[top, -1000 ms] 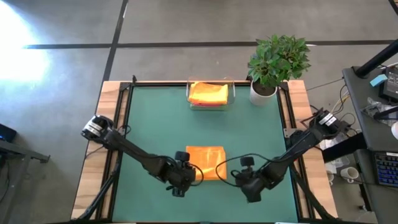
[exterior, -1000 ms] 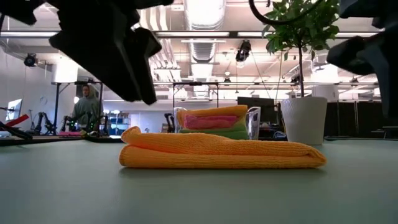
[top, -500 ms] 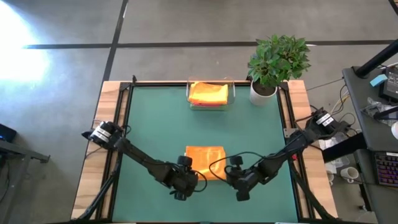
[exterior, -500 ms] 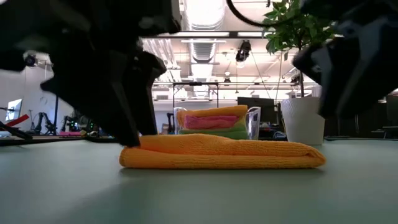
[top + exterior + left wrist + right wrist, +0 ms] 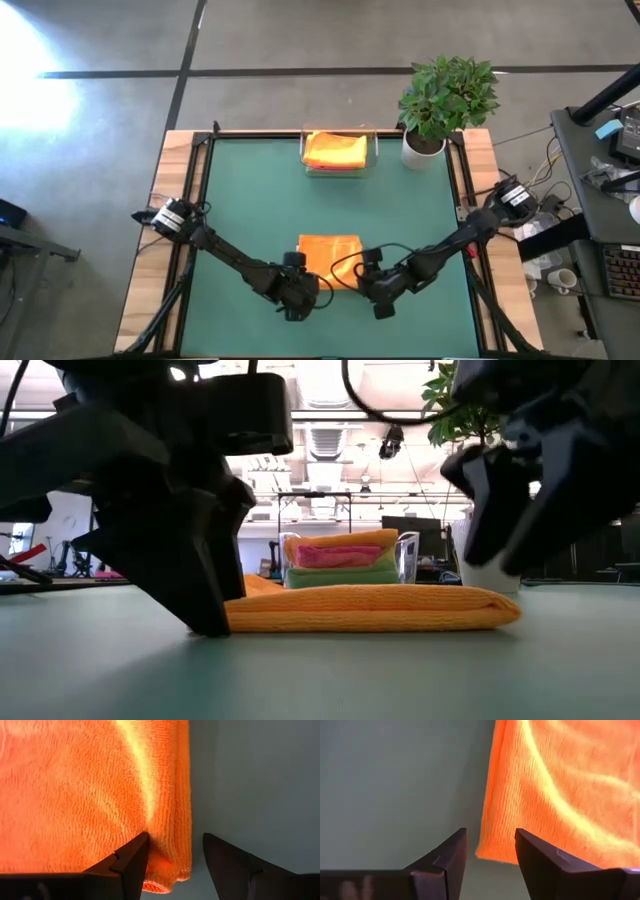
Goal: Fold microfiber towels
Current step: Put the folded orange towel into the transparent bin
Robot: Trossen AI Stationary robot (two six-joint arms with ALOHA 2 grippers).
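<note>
High view: both hands now closer to orange towel (image 5: 330,254).

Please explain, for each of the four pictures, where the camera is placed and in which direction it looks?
High: overhead, straight down; both arms, orange towel, tray.
Low: at table height, looking level; both arms frame the towel.
Left wrist: over the towel's corner, open left gripper.
Right wrist: over another corner, open right gripper.
All share the towel.

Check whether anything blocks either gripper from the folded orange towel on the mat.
Nothing visible does. The left gripper and right gripper both stand open at the near corners of the folded orange towel, each straddling a corner with only bare green mat beside it.
</note>
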